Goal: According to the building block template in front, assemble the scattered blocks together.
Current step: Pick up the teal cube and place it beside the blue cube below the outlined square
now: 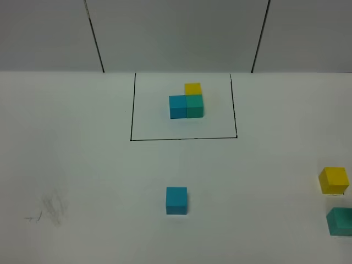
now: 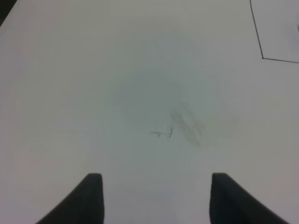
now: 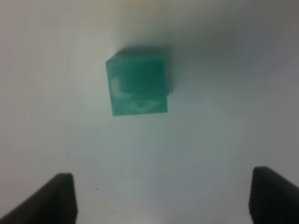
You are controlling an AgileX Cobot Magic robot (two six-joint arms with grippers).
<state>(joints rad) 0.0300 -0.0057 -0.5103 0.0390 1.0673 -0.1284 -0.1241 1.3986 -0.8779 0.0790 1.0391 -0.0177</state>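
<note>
Sitting inside black rectangle (image 1: 181,138), template (image 1: 187,104) (three joined cubes), left claw (image 2: 156,198) and right claw (image 3: 161,198) spread empty

only the fingertips of the robot show. the left gripper (image 2: 154,199) has two matte black, wedge-shaped fingers (image 2: 85,203) with blunt squared tips. the right gripper (image 3: 161,199) has the same plain dark fingers (image 3: 274,198).

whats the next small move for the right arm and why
Probably ease the right gripper forward and down around the loose teal-green cube. Its jaws stand open and empty with that cube lying just ahead, untouched, and the cube sits far from the loose sky-blue cube it should join.
</note>
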